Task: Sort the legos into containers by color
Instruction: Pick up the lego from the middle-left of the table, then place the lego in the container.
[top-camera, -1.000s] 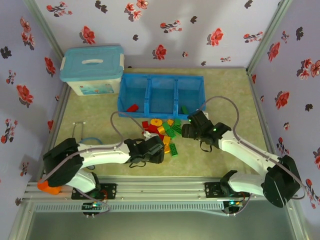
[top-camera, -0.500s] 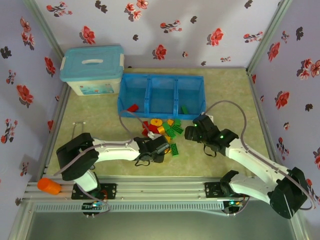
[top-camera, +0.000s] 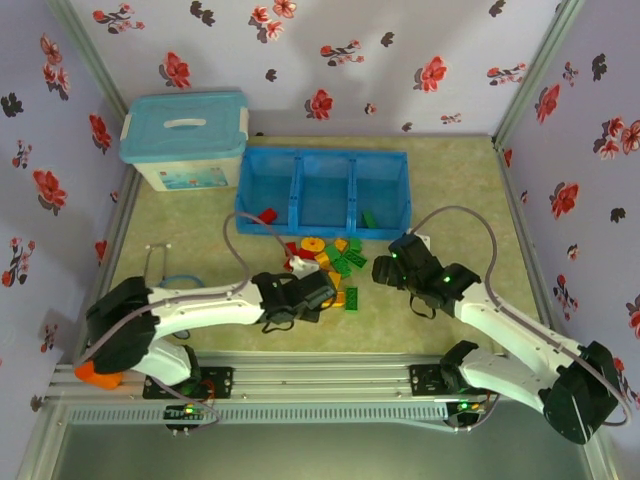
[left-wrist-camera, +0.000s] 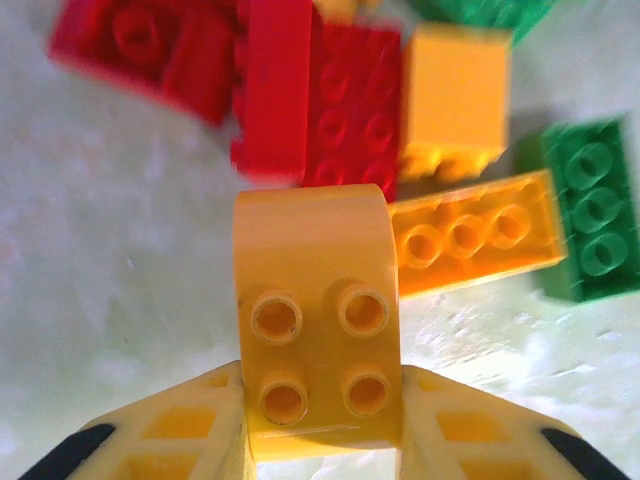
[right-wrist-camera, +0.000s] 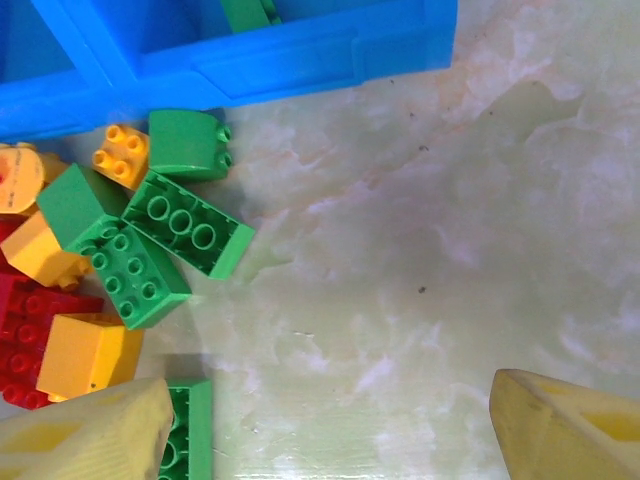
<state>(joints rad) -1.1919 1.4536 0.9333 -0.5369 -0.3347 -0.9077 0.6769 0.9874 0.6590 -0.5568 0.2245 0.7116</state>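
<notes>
The pale green surface (top-camera: 460, 200) carries a white box (top-camera: 186, 140) with a teal lid at its far left. Just beside the box stands the blue tray (top-camera: 325, 152) with three compartments. One red lego (top-camera: 266, 215) lies in the left compartment and one green lego (top-camera: 369, 218) in the right.

The left arm (top-camera: 200, 308) lies low, stretched from its base rightward along the near side, with its wrist at the near left edge of the pile. The right arm (top-camera: 500, 315) slants from its base up and to the left, and its wrist hangs just right of the pile.

The loose legos (top-camera: 325, 262), red, yellow-orange and green, lie heaped on the surface just in front of the tray.

The left jaws grip a yellow brick (left-wrist-camera: 318, 340) with four studs, one finger pressed to each side, and red, orange and green bricks lie just beyond it. The right jaws stand wide apart over bare surface with nothing between them.
</notes>
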